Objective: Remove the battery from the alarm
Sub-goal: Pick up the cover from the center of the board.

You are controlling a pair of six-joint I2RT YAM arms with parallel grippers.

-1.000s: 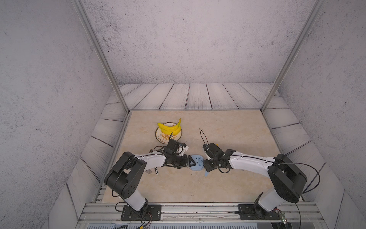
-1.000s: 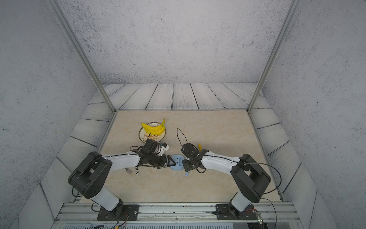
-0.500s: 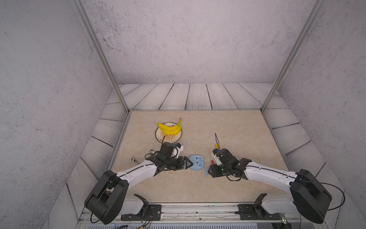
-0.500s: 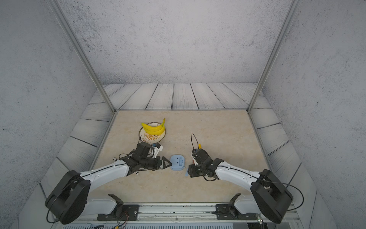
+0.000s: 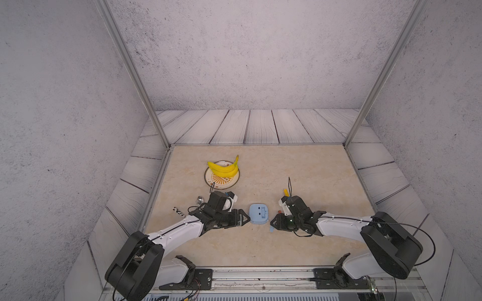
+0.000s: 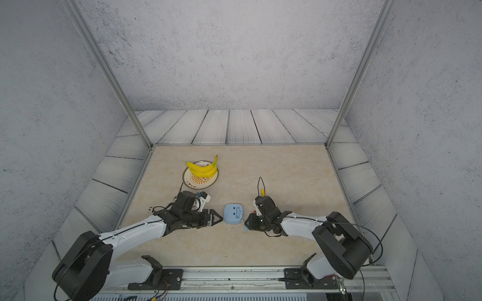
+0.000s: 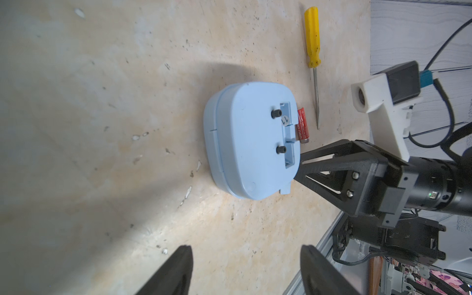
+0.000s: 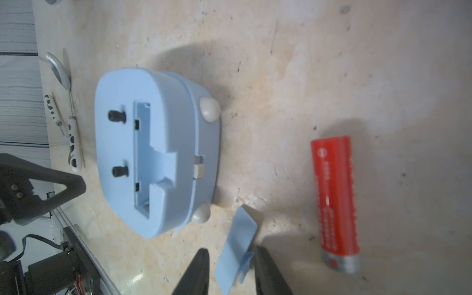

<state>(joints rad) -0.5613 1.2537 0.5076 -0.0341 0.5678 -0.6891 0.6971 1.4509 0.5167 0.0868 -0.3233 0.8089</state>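
Straddling the cover [image 8: 236, 242], your right claw [image 8: 229, 251] is closing, left claw [image 7: 246, 247] open; lift clear without nudging the loose battery [image 8: 334, 199].

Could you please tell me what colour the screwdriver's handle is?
The screwdriver's handle is bright yellow; it shows best in the left wrist view.

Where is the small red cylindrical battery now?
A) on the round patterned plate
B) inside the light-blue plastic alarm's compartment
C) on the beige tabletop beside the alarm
C: the red battery lies on the tabletop, apart from the light-blue alarm, whose open compartment is empty.
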